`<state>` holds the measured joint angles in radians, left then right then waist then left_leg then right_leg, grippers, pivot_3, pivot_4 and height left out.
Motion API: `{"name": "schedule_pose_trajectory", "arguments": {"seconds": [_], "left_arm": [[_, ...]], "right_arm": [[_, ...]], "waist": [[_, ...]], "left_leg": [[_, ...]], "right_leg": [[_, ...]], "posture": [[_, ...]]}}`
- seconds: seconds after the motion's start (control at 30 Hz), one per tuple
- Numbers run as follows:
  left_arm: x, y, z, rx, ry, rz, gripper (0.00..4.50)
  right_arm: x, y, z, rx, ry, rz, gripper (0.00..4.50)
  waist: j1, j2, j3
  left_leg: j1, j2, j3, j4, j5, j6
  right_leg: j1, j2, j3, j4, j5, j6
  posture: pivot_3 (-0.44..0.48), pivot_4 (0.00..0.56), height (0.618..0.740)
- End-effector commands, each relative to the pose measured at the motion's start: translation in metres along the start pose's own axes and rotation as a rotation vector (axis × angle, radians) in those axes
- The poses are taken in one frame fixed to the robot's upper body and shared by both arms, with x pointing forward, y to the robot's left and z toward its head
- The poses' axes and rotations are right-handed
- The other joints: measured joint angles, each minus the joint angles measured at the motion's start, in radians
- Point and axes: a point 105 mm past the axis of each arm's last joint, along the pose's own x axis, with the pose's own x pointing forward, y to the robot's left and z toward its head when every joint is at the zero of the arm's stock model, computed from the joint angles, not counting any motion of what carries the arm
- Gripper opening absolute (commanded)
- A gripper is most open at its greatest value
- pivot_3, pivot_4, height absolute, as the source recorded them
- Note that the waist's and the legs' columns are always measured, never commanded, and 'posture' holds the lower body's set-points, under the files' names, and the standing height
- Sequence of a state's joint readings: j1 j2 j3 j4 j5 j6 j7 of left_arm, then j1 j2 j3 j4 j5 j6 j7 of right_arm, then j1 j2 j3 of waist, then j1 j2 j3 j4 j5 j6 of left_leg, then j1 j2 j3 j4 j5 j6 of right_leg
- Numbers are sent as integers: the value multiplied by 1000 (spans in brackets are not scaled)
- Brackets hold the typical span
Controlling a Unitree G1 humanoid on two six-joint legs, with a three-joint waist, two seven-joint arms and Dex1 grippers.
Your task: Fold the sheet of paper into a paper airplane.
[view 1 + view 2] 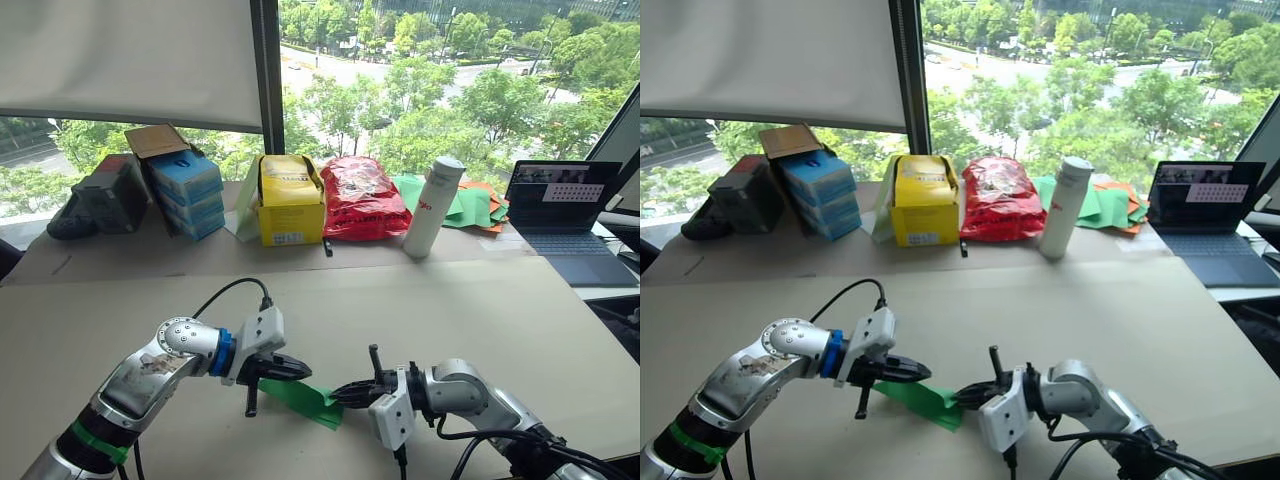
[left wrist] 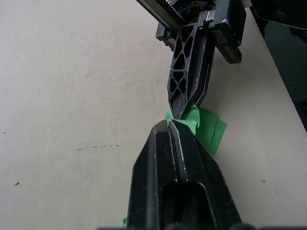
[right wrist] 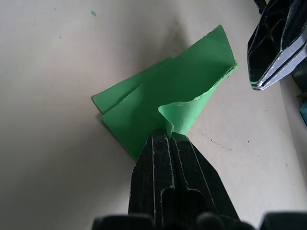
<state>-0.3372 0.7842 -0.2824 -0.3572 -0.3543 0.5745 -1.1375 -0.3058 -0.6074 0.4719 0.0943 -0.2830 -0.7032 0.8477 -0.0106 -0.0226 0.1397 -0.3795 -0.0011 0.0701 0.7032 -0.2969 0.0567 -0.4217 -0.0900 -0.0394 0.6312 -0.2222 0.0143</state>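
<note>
The sheet of paper (image 1: 300, 400) is bright green and folded into a narrow layered wedge (image 3: 177, 91). It lies low over the beige table near the front edge, between my two grippers. My right gripper (image 3: 167, 136) is shut on one curled edge of it. My left gripper (image 1: 303, 371) is shut with nothing between its fingers. Its tip (image 3: 256, 85) hovers just beside the paper's far corner, a small gap away. The two grippers point at each other, tips nearly meeting (image 2: 168, 125).
Along the table's back stand stacked blue boxes (image 1: 185, 190), a yellow box (image 1: 290, 200), a red bag (image 1: 362, 197), a white bottle (image 1: 432, 207), a pile of green and orange sheets (image 1: 470, 205) and an open laptop (image 1: 560, 215). A black cable (image 1: 225, 292) loops behind my left wrist.
</note>
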Motion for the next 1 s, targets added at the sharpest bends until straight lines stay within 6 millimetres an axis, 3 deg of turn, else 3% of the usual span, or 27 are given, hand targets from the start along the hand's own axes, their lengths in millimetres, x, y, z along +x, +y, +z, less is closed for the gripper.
{"name": "schedule_pose_trajectory", "arguments": {"seconds": [0.03, 0.13, 0.23, 0.47, 0.73, 0.9, 0.97, 1.0], "left_arm": [[1, -5, 2, 58, 13, -21, 0], [0, -4, -5, 68, 37, -17, 0], [0, -4, -11, 68, 43, -15, 0], [2, -5, -21, 85, 64, -16, 0], [5, -9, -33, 105, 89, -40, 0], [6, -10, -35, 112, 92, -41, 0], [6, -9, -35, 114, 93, -38, 0], [7, -8, -35, 115, 91, -36, 0]], "right_arm": [[1, 4, -3, 43, 30, 35, 35], [1, 2, 1, 46, 26, 40, 35], [1, -1, 4, 71, 24, 43, 860], [-6, -16, 27, 119, -6, 54, 3273], [-16, -46, 45, 360, -60, 7, 3273], [-18, -71, 38, 549, -66, -113, 3273], [-12, -71, 34, 575, -39, -125, 3273], [-8, -69, 35, 579, -38, -116, 3036]], "waist": [[0, 0, 0], [0, 0, 0], [1, 0, 0], [11, 0, 0], [20, 0, 0], [21, 0, 0], [22, 0, 0], [22, 0, 0]], "left_leg": [[0, 0, 0, 0, 0, 0], [0, 0, 0, 0, 0, 1], [0, 0, 0, 0, 0, 1], [-2, 0, 0, 0, -1, 2], [-2, 0, 0, 1, -3, 5], [-3, 0, 0, 1, -3, 6], [-3, 0, 0, 1, -3, 6], [-4, 0, 0, 1, -3, 6]], "right_leg": [[0, 0, 0, 0, 0, 0], [0, 0, 0, 0, 0, 0], [0, 0, 0, 0, 0, 0], [-1, -1, -1, -1, 0, 0], [-1, -1, -2, -1, 0, 0], [-1, -2, -3, -1, 0, 0], [-2, -2, -3, -1, 0, 0], [-2, -2, -3, -1, 0, 0]], "posture": [[0, 150, 740], [0, 150, 740], [0, 150, 740], [0, 150, 740], [0, 150, 740], [0, 150, 740], [0, 150, 740], [0, 150, 740]]}}
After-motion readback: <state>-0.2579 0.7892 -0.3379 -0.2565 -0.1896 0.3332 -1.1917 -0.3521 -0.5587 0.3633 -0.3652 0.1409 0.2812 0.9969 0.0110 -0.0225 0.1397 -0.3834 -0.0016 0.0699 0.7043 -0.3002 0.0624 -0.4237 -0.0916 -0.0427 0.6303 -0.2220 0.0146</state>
